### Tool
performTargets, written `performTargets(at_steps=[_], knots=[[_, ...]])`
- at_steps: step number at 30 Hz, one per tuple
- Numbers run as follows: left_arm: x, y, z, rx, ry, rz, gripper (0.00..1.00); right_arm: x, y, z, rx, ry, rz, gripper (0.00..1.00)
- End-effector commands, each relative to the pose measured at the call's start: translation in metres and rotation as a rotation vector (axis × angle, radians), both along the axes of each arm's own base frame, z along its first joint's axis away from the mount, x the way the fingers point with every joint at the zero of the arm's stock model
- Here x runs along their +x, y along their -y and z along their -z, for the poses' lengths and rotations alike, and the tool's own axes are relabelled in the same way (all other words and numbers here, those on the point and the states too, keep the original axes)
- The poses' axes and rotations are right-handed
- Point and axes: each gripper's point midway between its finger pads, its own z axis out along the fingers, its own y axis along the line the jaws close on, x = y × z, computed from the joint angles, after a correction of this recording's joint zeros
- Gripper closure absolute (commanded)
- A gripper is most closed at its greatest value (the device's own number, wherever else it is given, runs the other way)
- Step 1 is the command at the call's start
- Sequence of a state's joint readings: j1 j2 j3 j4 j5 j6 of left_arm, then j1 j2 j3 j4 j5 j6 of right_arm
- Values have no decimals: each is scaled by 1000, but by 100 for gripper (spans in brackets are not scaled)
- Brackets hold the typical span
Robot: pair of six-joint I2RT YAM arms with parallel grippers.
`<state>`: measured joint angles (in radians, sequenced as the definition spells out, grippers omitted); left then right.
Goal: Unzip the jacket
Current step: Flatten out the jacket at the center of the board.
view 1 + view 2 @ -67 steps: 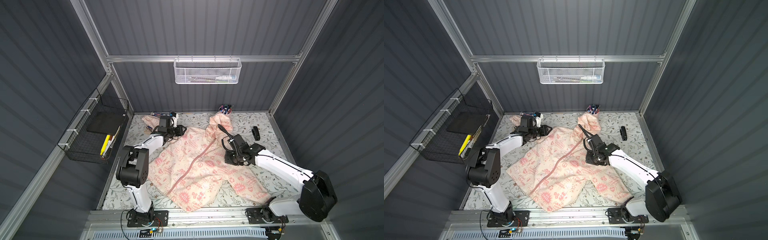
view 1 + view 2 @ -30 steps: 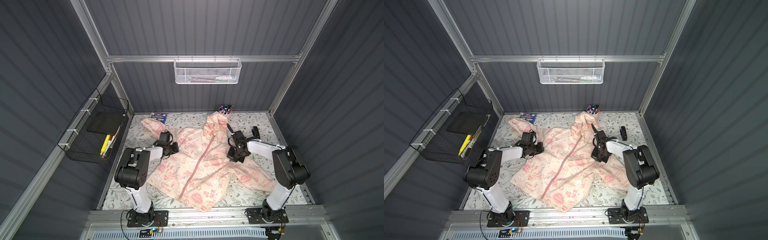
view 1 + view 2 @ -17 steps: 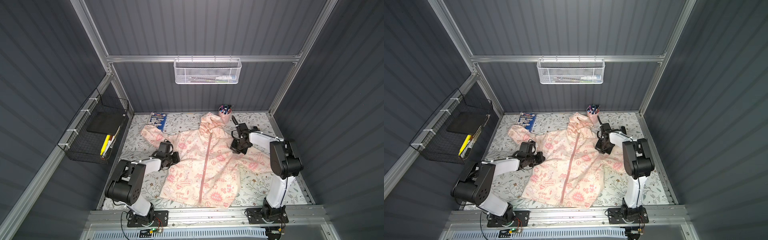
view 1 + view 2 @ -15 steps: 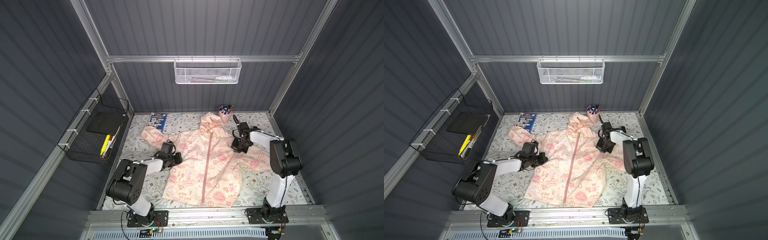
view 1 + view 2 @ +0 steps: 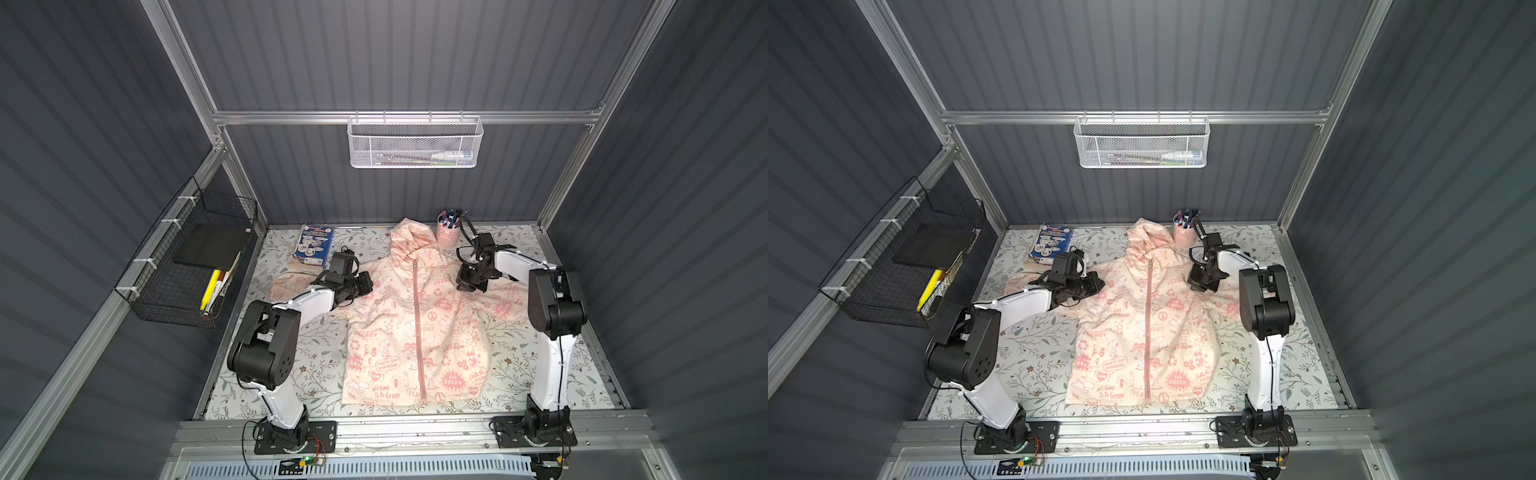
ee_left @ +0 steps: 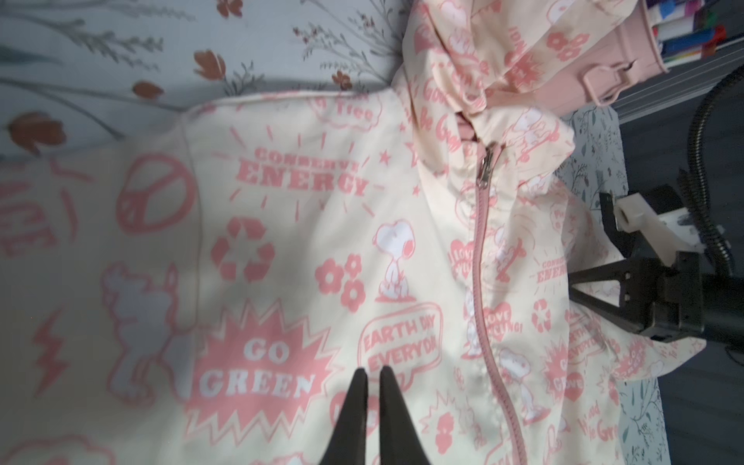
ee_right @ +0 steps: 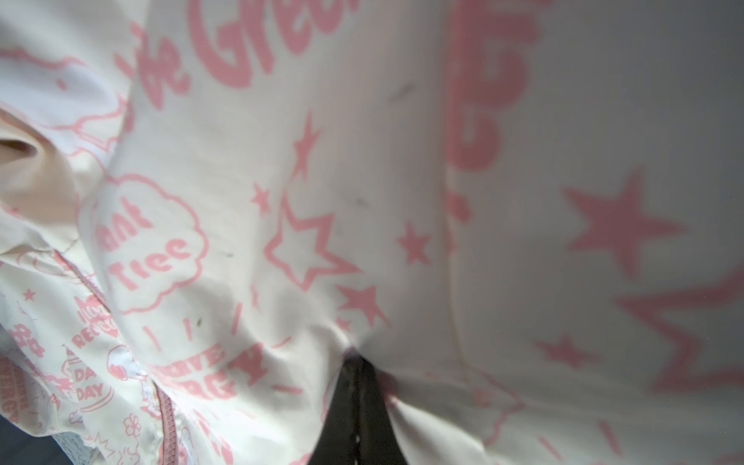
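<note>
Ribbed grey walls (image 5: pixel 395 54), aluminium frame (image 5: pixel 407 117), floral tabletop (image 5: pixel 324 353); white mesh basket (image 5: pixel 413 143), perhaps holding markers; black wire basket (image 5: pixel 166 286).

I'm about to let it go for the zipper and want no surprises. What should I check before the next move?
1. The jacket lies flat, front up: ok.
2. The zipper runs straight, without folds over it: ok.
3. The zipper pull shows at the collar: ok.
4. The left hand is free: ok, shut, with no fabric seen between its fingers.
5. The right hand anchors the jacket: ok, shut on fabric near the shoulder.
6. The pen cup is clear of the hood: not ok, the hood lies against it.
</note>
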<state>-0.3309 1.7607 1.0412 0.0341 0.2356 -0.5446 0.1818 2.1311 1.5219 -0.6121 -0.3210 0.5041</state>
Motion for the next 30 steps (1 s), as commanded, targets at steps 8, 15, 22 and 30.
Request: performTargets(at_steps=[8, 15, 22, 30], knots=[[4, -52, 52, 129, -103, -74, 91, -42, -32, 22, -76, -54, -46, 100], [-2, -57, 59, 136, -117, -86, 88, -55, 36, 20, -247, -48, 109, 100], [0, -64, 77, 158, -165, -117, 90, -43, 9, 8, -81, -8, 23, 97], [13, -72, 54, 118, -122, -135, 88, -36, 34, -67, -203, 209, 41, 58]])
